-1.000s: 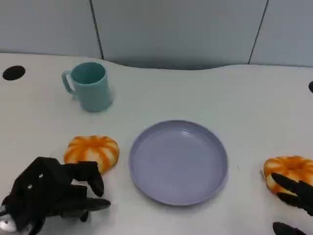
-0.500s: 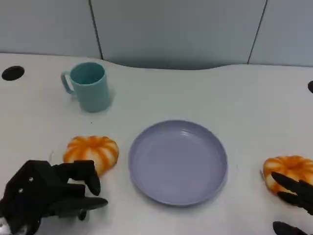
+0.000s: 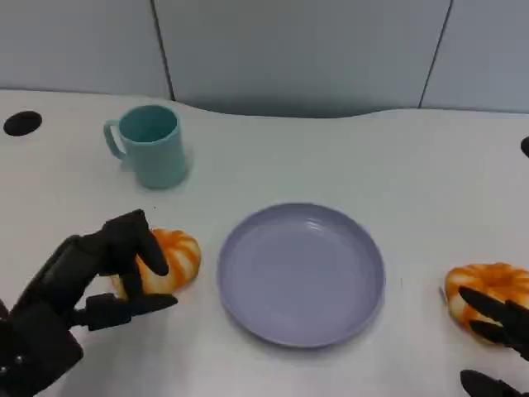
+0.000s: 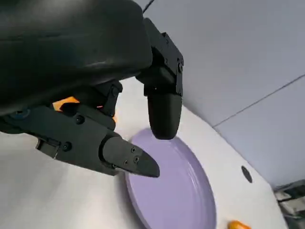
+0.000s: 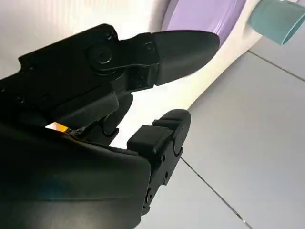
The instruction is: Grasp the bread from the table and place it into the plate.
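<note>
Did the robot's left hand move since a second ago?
Yes. The left hand has come up and forward: its fingers now reach over the near edge of the left bread, closer to the teal mug, which stayed put.

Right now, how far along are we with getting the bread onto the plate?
Nothing is delivered yet: the purple plate holds no bread. In hand: nothing yet; the left hand is at the left orange bread, its fingers not yet around it. The right hand sits at the right orange bread, still on the table. Left: grasp, lift, carry and place.
</note>
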You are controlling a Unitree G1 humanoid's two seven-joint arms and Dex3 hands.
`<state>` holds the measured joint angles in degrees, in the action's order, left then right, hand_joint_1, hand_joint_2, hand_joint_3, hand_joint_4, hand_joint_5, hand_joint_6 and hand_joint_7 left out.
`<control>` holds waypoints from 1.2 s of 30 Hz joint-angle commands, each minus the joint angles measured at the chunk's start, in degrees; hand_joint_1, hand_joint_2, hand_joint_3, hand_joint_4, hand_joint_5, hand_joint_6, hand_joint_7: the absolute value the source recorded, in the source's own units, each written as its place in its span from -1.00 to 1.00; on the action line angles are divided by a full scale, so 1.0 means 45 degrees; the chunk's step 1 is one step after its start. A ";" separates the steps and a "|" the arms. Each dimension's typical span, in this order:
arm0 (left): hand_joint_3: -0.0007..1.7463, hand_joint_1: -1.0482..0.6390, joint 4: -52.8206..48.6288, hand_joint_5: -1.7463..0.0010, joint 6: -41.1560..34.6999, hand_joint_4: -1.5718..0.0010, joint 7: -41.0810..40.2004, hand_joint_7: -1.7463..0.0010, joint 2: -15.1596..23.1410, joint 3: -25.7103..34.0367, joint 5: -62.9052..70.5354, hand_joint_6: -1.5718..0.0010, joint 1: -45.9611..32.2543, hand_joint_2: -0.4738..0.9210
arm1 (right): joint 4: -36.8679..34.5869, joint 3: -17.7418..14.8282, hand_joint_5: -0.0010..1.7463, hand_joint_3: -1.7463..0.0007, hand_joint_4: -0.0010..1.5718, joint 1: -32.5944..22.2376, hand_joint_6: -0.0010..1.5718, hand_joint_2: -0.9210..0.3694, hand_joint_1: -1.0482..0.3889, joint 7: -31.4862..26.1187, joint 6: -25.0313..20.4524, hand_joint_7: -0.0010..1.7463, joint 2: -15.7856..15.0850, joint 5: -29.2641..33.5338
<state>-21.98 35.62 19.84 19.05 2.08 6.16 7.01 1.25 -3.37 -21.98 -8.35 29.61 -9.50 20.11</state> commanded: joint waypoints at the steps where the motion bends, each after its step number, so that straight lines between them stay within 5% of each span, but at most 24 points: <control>1: -0.99 -0.33 -0.0084 -0.50 0.1351 0.54 -0.1637 0.12 0.1639 -0.0376 0.3346 0.46 0.0650 0.97 | 0.0041 -0.0018 -0.99 0.61 0.05 0.0019 -0.17 -1.00 -0.03 -0.0052 -0.0093 -1.00 -0.0062 -0.0060; 3: -0.99 -0.48 0.0521 -0.08 0.1091 0.72 -0.2277 0.71 0.2490 -0.0794 0.5518 0.49 0.0823 0.98 | 0.0139 -0.0004 -0.99 0.62 0.05 -0.0010 -0.17 -1.00 -0.03 -0.0077 -0.0201 -1.00 -0.0019 0.0027; 4: -0.99 -0.52 0.0763 0.05 0.0917 0.79 -0.2433 0.84 0.2752 -0.0955 0.6164 0.53 0.0869 0.99 | 0.0180 -0.0001 -0.99 0.62 0.04 -0.0023 -0.17 -1.00 -0.03 -0.0087 -0.0249 -1.00 -0.0003 0.0063; 7: -0.99 -0.57 0.1594 0.20 0.0002 0.83 -0.2290 0.97 0.3166 -0.1320 0.7252 0.57 0.0901 1.00 | 0.0194 0.0009 -0.99 0.62 0.04 -0.0026 -0.17 -1.00 -0.04 -0.0099 -0.0262 -1.00 0.0007 0.0063; 9: -0.99 -0.67 0.2489 0.63 -0.1020 0.97 -0.1807 0.99 0.3454 -0.1580 0.8012 0.79 0.0888 1.00 | 0.0160 0.0014 -0.98 0.62 0.07 -0.0015 -0.16 -1.00 -0.03 -0.0105 -0.0210 -1.00 0.0004 0.0027; 13: -1.00 -0.70 0.3403 0.94 -0.2587 1.00 -0.0785 1.00 0.3707 -0.2329 0.9024 0.96 0.1288 0.93 | 0.0379 0.0048 -0.98 0.62 0.06 -0.0102 -0.16 -1.00 -0.05 -0.0060 -0.0416 -1.00 0.0042 0.0075; 19: -0.99 -0.71 0.2277 1.00 -0.3723 1.00 0.0015 1.00 0.3560 -0.3455 0.9243 1.00 0.2508 0.92 | 0.0361 0.0080 -0.99 0.62 0.05 -0.0097 -0.16 -1.00 -0.04 -0.0038 -0.0377 -1.00 0.0011 -0.0019; 29: -1.00 -0.55 -0.4188 1.00 -0.4194 1.00 -0.0177 0.97 0.2027 -0.6136 0.9629 0.93 0.6310 0.80 | 0.0503 0.0094 -0.97 0.62 0.09 -0.0195 -0.17 -1.00 -0.04 0.0070 -0.0475 -1.00 0.0049 -0.0164; 32: -0.97 -0.77 -0.5983 1.00 -0.3967 0.99 -0.0724 0.97 0.1598 -0.6813 0.9780 0.91 0.7235 0.90 | 0.0529 0.0071 -0.96 0.62 0.10 -0.0256 -0.17 -1.00 -0.03 0.0098 -0.0429 -1.00 0.0056 -0.0265; 36: -0.98 -0.80 -0.8027 0.98 -0.3728 0.97 -0.1660 0.97 0.1057 -0.7747 1.0086 0.90 0.8119 0.93 | 0.0535 0.0049 -0.97 0.62 0.10 -0.0306 -0.17 -1.00 -0.02 0.0075 -0.0367 -1.00 0.0069 -0.0327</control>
<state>-53.07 18.48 15.38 24.64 -30.29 49.92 41.24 3.22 -2.89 -23.00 -7.83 27.71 -9.02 19.52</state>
